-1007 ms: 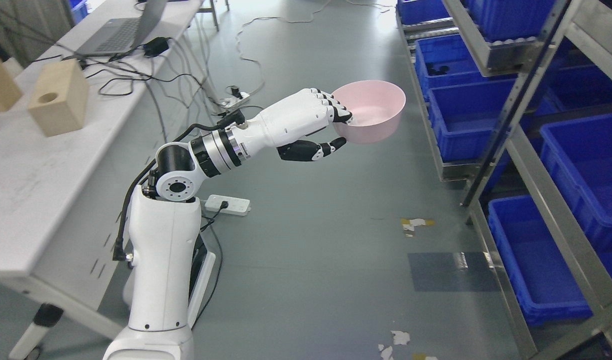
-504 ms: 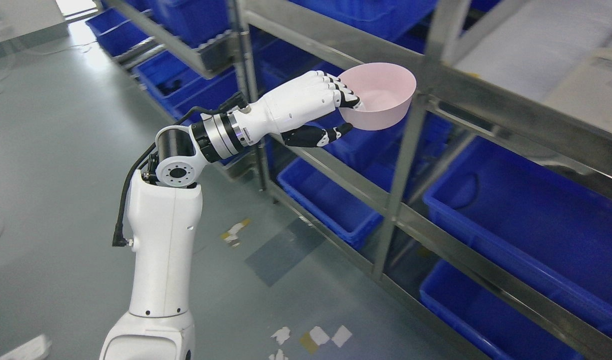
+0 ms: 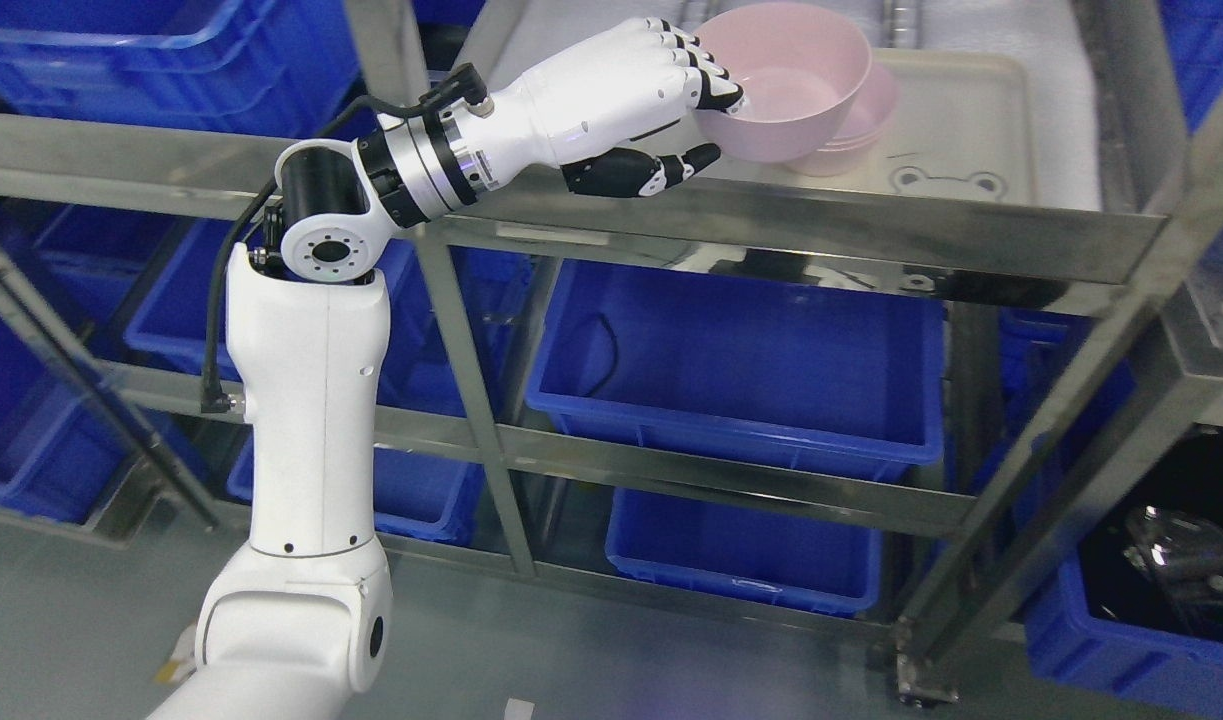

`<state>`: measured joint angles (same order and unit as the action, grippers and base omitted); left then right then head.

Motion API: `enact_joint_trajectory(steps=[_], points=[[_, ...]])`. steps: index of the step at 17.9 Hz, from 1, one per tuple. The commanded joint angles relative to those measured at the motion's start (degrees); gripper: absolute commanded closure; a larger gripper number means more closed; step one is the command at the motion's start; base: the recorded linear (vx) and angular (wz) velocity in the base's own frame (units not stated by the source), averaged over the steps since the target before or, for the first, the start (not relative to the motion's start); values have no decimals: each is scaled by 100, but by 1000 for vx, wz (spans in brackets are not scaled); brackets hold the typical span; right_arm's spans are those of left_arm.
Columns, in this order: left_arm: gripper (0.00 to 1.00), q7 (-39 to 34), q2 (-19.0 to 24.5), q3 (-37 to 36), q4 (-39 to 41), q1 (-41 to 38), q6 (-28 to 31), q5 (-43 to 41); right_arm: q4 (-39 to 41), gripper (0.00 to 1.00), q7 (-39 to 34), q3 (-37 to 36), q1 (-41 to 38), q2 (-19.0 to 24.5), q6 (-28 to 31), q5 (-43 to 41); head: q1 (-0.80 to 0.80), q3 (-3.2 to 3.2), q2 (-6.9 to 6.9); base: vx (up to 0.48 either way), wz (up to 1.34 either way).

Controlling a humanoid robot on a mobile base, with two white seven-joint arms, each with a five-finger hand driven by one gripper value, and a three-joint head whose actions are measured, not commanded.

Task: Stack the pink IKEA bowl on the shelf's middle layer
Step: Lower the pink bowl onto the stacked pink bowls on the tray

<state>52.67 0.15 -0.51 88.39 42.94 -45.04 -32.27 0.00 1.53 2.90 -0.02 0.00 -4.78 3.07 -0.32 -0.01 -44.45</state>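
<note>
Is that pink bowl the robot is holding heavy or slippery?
Probably light: the left hand lifts the pink bowl by its rim alone. It looks like smooth, stiff plastic, so possibly slippery. It should nest steadily on the stacked bowls.

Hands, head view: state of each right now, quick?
Left hand: closed on the pink bowl, gripping its rim.
Right hand: not in view.
</note>
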Motion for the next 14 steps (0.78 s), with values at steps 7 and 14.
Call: enact_joint_trajectory(steps=[7,14], points=[[97,226,407,446,-410,293,4,-1633,100,0,-4,0,-130,-100,4,0,0,0,0,87,-454],[97,235,319,191,-621,426,4,-1853,100,0,-4,0,-130,-100,4,0,0,0,0,76,-176]])
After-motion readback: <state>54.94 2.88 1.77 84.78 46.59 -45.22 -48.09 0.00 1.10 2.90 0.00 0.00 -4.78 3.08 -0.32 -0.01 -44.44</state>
